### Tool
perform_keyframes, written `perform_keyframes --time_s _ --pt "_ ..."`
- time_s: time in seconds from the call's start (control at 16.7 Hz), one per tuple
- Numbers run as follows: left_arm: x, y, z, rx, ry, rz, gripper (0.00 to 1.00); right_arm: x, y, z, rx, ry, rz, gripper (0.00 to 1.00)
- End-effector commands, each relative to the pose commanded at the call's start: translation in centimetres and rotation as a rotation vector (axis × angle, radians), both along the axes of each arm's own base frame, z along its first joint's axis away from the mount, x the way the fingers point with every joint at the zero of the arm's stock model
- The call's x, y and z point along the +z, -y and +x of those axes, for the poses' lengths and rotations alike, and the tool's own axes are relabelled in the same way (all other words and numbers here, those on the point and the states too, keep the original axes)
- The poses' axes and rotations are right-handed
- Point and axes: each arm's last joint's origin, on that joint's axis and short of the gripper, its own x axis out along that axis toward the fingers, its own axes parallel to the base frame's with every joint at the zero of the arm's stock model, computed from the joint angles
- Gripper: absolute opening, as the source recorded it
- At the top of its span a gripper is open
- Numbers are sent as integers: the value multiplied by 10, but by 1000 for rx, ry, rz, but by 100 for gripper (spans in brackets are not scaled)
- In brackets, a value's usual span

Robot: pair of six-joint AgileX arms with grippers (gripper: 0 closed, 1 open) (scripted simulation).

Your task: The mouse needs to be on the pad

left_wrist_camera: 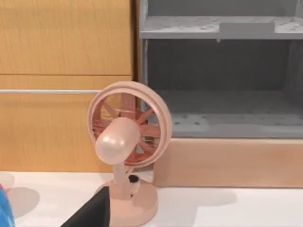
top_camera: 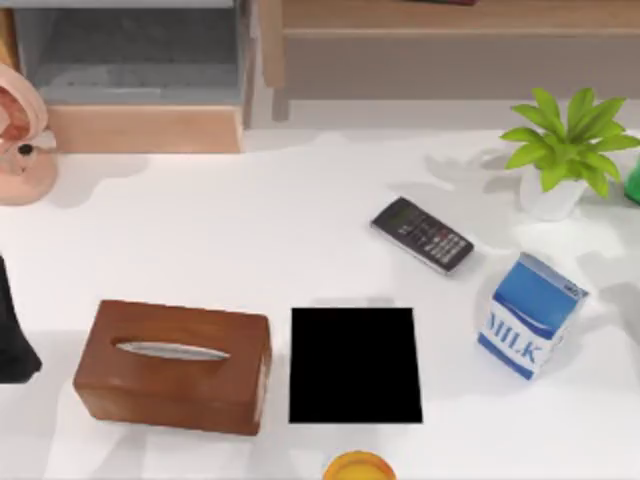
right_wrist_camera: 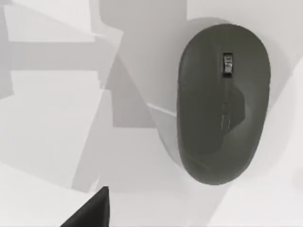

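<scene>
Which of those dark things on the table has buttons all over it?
The black keypad device, lying behind the pad. The pad is plain and flat; the mouse has just a wheel.

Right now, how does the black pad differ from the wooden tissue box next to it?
The pad is a flat, thin, plain matte black rectangle; the tissue box is a tall brown wooden block. The pad's top is unbroken, while the tissue box has a slot along its lid. The pad lies to the right of the tissue box, apart from it. Both rest on the white table with similar footprints.
</scene>
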Motion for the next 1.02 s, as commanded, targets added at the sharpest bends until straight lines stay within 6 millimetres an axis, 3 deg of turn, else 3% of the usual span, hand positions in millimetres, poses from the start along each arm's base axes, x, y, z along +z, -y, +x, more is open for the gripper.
perform_keyframes --time_s 0.54,0.96,1.02 --pt "0 0 0 0 0 0 100 -87 1 -5 -1 -4 0 100" --pt "0 0 0 0 0 0 100 -96 1 1 -3 -1 0 100" --pt "0 0 0 0 0 0 100 -96 1 1 -3 -1 0 92"
